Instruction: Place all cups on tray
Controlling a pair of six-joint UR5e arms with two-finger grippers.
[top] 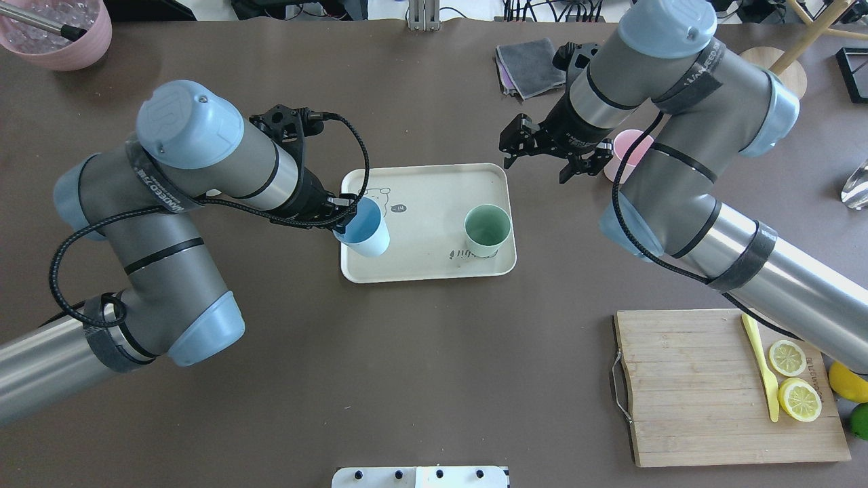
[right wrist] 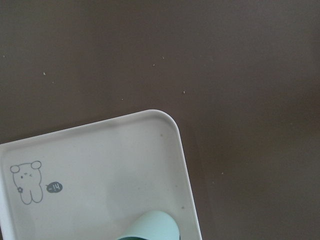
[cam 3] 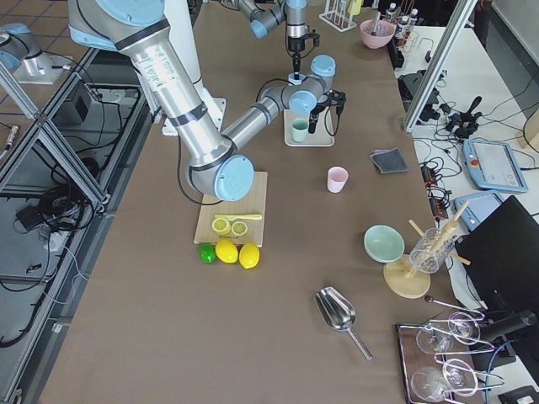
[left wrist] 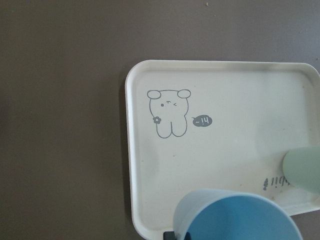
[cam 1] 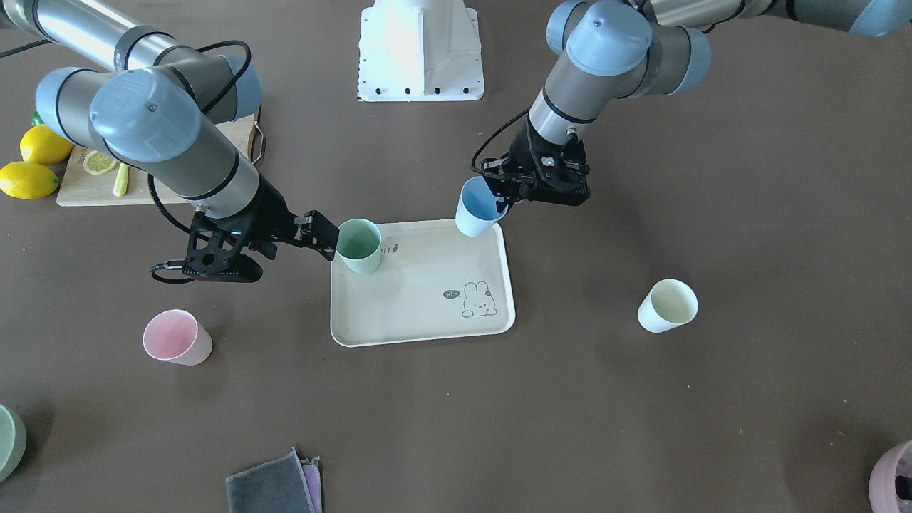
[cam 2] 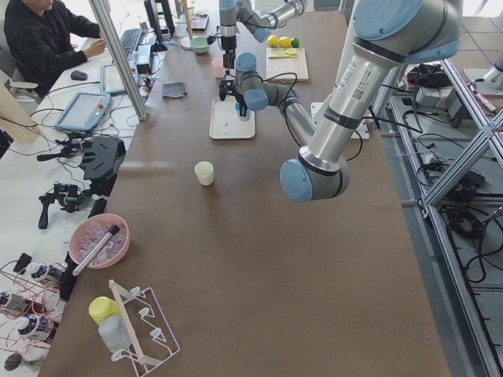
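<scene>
The cream tray (cam 1: 420, 299) lies at the table's middle. The sage green cup (cam 1: 360, 246) stands upright on it. My right gripper (cam 1: 320, 235) is open and empty, raised just beside the green cup; in the overhead view the right gripper (top: 539, 152) hangs off the tray's (top: 434, 196) far right corner. My left gripper (cam 1: 499, 196) is shut on the light blue cup (cam 1: 476, 208) and holds it tilted over the tray's corner; the left wrist view shows this blue cup (left wrist: 235, 215). The pink cup (cam 1: 177, 338) and the cream-yellow cup (cam 1: 667, 305) stand on the table off the tray.
A wooden cutting board (top: 698, 386) with lemon slices and a yellow knife lies near my right arm, whole lemons (cam 1: 28, 178) beside it. Folded cloths (top: 529, 64) lie at the far edge. A pink bowl (top: 57, 30) and a green bowl (cam 1: 8, 442) sit at the far corners.
</scene>
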